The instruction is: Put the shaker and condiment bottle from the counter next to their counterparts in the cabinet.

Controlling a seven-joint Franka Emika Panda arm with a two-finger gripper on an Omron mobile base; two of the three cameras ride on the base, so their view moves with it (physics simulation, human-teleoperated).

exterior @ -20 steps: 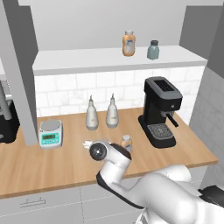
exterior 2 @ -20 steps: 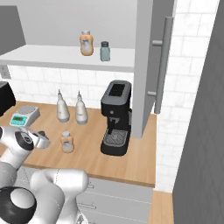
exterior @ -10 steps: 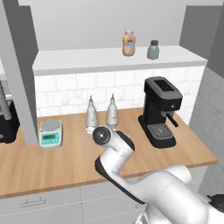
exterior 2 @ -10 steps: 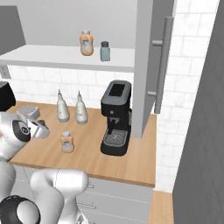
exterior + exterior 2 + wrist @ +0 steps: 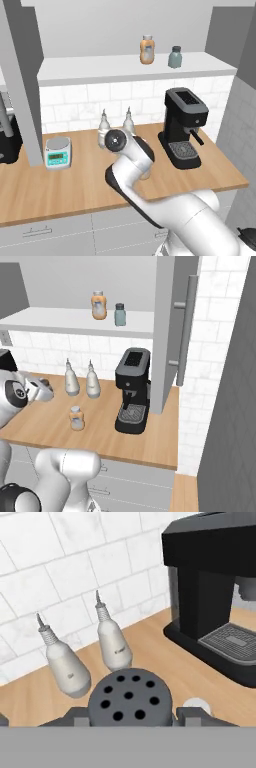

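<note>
Small squat shaker [image 5: 131, 699] sits in the two-finger gripper [image 5: 134, 715]. Hand view shows it from the top: a round dark grey cap pierced with small round holes, and the cap hides the body. A dark fingertip sits tight against each side of the cap, so the jaws are partly closed and clamped on the shaker. In the right base view the gripper [image 5: 43, 390] is up off the long light-brown wooden counter [image 5: 45, 423], left of the two white teardrop-shaped bottles [image 5: 71, 381]; the shaker is too small there to make out.

Small orange-brown condiment bottle [image 5: 76, 417], pale grey cap, lighter label band, stands upright on the counter, nearer than the teardrop bottles and left of the black coffee machine [image 5: 132, 391]. In the hand view its pale cap [image 5: 196, 704] peeks out just right of the shaker cap.

Counterparts are on the flat white shelf board of the pale grey cabinet [image 5: 100, 67]. The orange pale-capped bottle [image 5: 146, 50] is on the left and the grey-blue dark-capped jar [image 5: 174, 57] on the right. They stand near each other, apart, both upright, above the coffee machine.

In the hand view the teardrop bottles stand side by side against the white tiled wall, thin spouts up, with the coffee machine at right on the counter. A small white and teal kitchen scale [image 5: 58, 152] sits far left on the counter. A grey cabinet door [image 5: 172, 331] with a bar handle stands open at right.
</note>
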